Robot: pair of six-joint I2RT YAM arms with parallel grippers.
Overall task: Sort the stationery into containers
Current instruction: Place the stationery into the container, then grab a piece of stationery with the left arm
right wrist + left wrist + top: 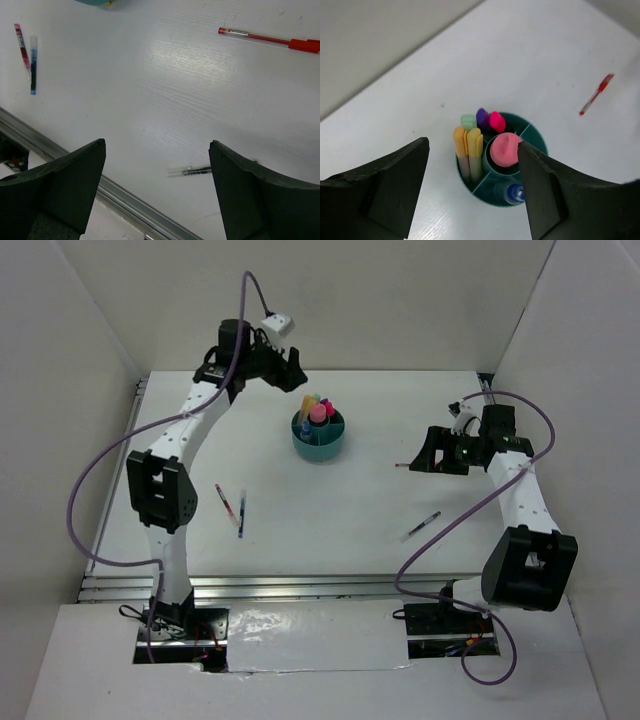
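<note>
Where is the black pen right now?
In the top view the black pen lies on the right side of the table, closer to its near edge than the red pen.

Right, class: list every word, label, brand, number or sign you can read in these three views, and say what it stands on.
No text can be read in any view.
Barrel of the red pen lying alone: no legible print.
Barrel of the black pen: too small and blurred to read.
Wall of the teal desk organizer and the pink marker in it: no label visible.
</note>
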